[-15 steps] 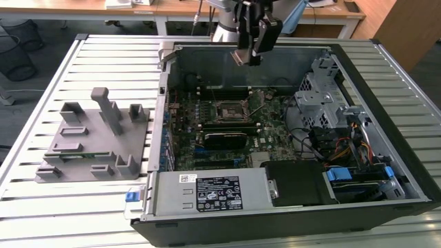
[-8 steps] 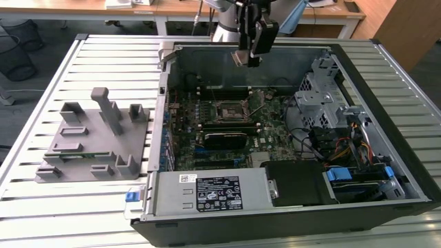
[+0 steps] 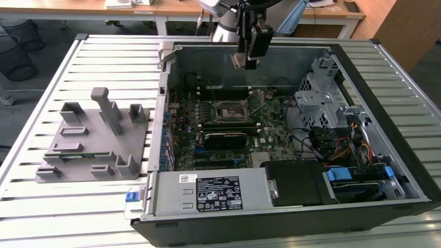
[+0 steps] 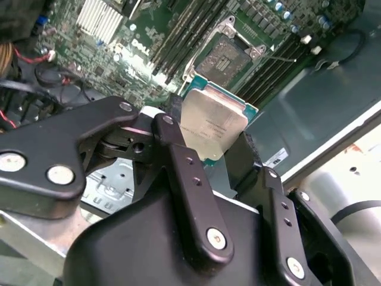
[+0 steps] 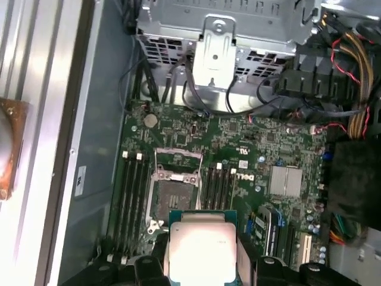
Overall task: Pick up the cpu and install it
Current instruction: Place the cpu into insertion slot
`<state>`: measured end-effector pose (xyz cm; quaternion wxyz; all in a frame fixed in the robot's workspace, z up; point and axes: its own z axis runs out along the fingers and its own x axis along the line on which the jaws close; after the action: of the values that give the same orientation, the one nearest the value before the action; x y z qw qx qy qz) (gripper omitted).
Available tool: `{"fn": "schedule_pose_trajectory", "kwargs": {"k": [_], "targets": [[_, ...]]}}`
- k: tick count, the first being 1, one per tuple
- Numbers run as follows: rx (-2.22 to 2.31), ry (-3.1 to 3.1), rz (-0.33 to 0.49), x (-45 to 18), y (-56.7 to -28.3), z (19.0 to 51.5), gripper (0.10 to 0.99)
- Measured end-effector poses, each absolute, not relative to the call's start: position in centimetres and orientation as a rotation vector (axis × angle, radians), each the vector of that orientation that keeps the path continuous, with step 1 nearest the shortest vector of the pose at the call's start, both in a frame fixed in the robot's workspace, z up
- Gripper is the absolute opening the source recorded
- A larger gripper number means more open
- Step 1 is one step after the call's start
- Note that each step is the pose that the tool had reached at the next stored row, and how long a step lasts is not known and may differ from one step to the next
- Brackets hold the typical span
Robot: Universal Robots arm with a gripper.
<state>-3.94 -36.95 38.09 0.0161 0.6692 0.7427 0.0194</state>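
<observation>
Two matte black fingers [image 4: 178, 155] pinch the cpu [image 4: 214, 116] by opposite edges; its flat silvery-grey metal lid has a thin green rim and carries faint print too small to tell. In the exterior view the gripper [image 3: 245, 63] hangs over the far side of the open computer case [image 3: 289, 222], holding the chip well above the green motherboard [image 3: 206, 106]. The square socket [image 5: 172, 196] has a dark centre in a bright metal frame and lies apart from the chip between long black slots. A white-and-black printed label [image 3: 219, 194] covers the near metal box. On the ribbed metal bench [image 3: 103, 57], at the exterior view's left, stands a blocky grey plastic fixture [image 3: 93, 144]
</observation>
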Motion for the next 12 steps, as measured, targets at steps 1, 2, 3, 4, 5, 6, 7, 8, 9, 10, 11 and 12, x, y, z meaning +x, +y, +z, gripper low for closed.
{"fn": "schedule_pose_trajectory", "kwargs": {"k": [1,2,3,4,5,6,7,8,9,10,11,12], "targets": [[2.101,2.291,0.060,-3.9,-37.0,37.9,0.537],[2.122,2.271,0.059,-3.9,-37.0,37.8,0.537],[2.136,2.257,0.059,-3.9,-36.9,37.6,0.537],[2.142,2.252,0.059,-3.9,-36.7,37.4,0.537],[2.144,2.250,0.059,-3.9,-36.4,37.2,0.537],[2.144,2.250,0.059,-3.9,-36.0,37.0,0.537],[2.144,2.250,0.059,-3.9,-35.6,36.8,0.537],[2.144,2.250,0.059,-3.9,-35.3,36.7,0.537],[2.144,2.249,0.059,-3.9,-35.2,36.5,0.537],[2.144,2.250,0.059,-3.9,-35.2,36.3,0.537],[2.142,2.252,0.059,-3.9,-35.2,36.1,0.537],[2.137,2.257,0.059,-3.9,-35.1,35.9,0.537]]}}
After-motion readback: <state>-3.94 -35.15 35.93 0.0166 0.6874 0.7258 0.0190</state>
